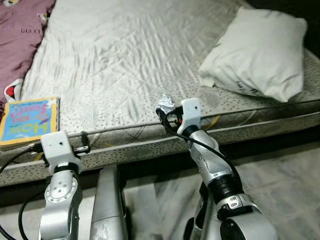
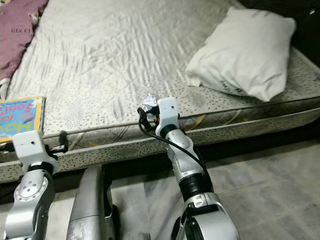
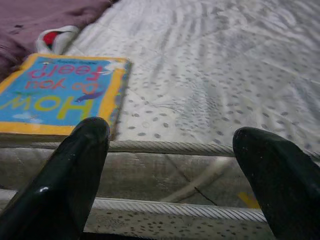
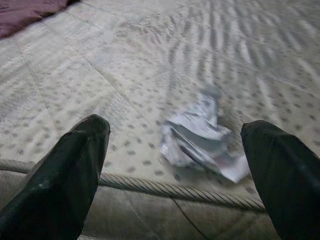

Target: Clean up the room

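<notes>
Your right gripper (image 4: 175,150) sits at the mattress (image 1: 125,55) edge, fingers spread wide around a crumpled wrapper (image 4: 200,137), possibly foil, not touching it. Your left gripper (image 3: 172,155), fingers also apart, faces the children's book (image 3: 60,95) near the maroon blanket (image 1: 20,30). A pillow (image 1: 260,52) lies well apart.

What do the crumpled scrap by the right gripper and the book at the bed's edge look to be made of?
Crumpled scrap: likely thin paper or a wrapper, whitish with grey print, sharp creases; too blurred to settle.
Book: glossy printed card or paper cover, bright blue and yellow, lying flat and stiff on the mattress.
</notes>
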Controlling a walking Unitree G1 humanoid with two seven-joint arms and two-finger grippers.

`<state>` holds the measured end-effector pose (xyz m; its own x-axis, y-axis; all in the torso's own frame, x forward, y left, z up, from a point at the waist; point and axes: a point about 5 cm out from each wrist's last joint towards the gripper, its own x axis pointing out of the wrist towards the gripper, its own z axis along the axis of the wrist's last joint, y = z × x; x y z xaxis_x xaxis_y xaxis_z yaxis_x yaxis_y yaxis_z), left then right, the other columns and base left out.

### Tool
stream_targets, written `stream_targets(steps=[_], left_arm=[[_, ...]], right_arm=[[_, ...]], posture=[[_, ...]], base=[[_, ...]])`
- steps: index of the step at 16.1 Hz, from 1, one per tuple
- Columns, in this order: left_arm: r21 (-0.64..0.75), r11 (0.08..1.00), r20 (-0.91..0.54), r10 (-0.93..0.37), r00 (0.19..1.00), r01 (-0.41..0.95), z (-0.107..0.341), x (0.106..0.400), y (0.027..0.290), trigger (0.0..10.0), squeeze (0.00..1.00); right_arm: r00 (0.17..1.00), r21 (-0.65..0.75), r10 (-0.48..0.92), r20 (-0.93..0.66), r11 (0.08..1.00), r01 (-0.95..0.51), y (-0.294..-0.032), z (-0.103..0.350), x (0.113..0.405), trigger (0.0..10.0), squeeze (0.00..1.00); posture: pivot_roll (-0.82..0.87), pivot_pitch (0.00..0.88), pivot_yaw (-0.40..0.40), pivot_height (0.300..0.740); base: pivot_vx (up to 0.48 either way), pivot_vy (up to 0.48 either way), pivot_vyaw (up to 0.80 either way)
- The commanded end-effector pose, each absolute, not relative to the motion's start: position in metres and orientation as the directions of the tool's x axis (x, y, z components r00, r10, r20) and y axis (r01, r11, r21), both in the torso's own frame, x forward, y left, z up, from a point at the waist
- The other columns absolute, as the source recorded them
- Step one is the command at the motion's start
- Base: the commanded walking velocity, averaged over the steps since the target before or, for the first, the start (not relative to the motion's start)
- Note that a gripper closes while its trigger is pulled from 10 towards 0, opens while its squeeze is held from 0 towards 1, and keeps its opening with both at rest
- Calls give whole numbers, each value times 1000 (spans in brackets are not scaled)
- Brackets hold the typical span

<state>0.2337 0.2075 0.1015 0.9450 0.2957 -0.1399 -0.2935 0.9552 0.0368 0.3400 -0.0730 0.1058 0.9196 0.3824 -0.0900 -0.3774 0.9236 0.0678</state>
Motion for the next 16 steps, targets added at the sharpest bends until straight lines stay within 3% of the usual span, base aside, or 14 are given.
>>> stream_targets(steps=[1, 10, 16], left_arm=[[65, 963, -155, 267, 951, -260, 105, 225, 205, 10000, 0], [94, 970, -198, 238, 951, -223, 118, 187, 192, 10000, 0], [90, 973, -209, 225, 952, -210, 120, 191, 189, 10000, 0]], right_arm=[[928, 72, 357, -110, 934, -351, -77, 102, 344, 10000, 0], [931, 131, 339, -133, 938, -323, -49, 119, 369, 10000, 0], [931, 135, 354, -89, 930, -341, -22, 133, 370, 10000, 0]], posture=[[15, 164, -34, 491], [135, 216, -31, 491], [128, 203, -24, 491]], base=[[0, 0, 0], [0, 0, 0], [0, 0, 0]])
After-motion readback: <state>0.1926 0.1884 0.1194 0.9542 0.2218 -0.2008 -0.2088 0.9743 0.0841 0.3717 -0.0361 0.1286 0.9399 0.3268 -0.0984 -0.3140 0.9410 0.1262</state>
